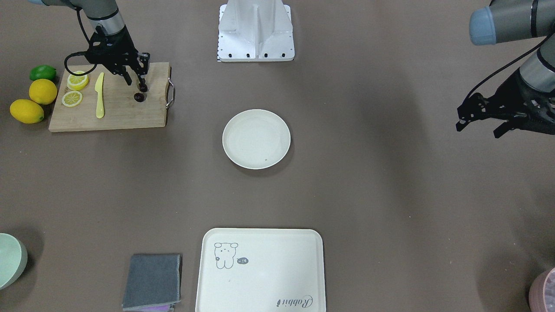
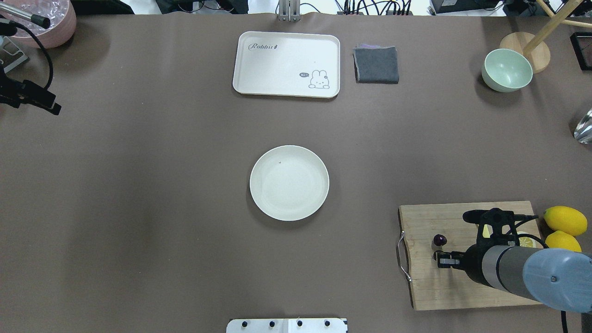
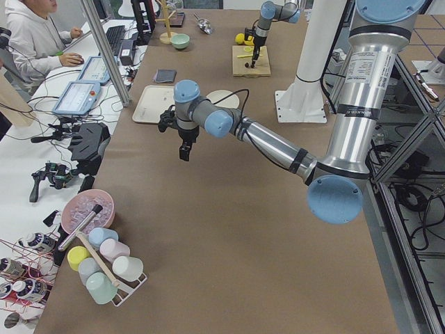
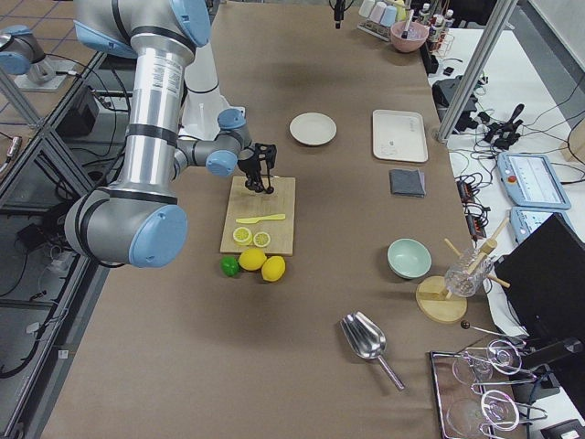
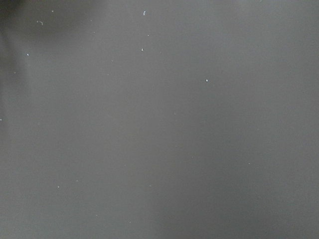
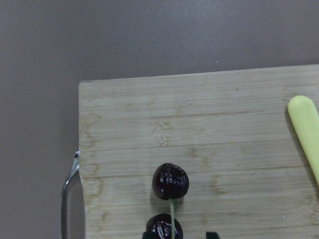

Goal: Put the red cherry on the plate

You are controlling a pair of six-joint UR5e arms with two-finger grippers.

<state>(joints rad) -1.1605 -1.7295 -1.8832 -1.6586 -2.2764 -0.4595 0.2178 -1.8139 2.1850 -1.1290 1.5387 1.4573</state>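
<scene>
1. I'm looking at a brown table (image 1: 390, 195) with a wooden cutting board (image 1: 117, 112) towards its right-hand end, near the robot-side edge.
2. The red cherry (image 6: 170, 181) lies on the board close to its handled short edge. The plate (image 1: 256, 138) sits near the table's middle, well apart from the board, with nothing on it.
3. The right gripper (image 1: 136, 84) hangs right over the cherry with its fingers parted. In the right wrist view the nearer fruit sits between the two tips, not yet squeezed.
4. The left gripper (image 1: 478, 131) hovers over bare table at the left end, fingers spread and holding nothing.
5. I judge the cherry very light, small and round, so it is apt to roll. Its glossy skin looks slippery and the stems look thin and weak.
6. I would close gently across the body of the nearer fruit and let the other dangle by its stem. Where the stems join is hidden from me.
7. Count: two cherries joined as one pair, and one plate.
8. Also two lemon slices (image 1: 78, 80), two whole lemons (image 1: 43, 91), one lime (image 1: 43, 72), one yellow knife (image 1: 99, 95), one tray (image 1: 260, 277), one grey cloth (image 1: 151, 281) and one green bowl (image 1: 11, 260).
</scene>
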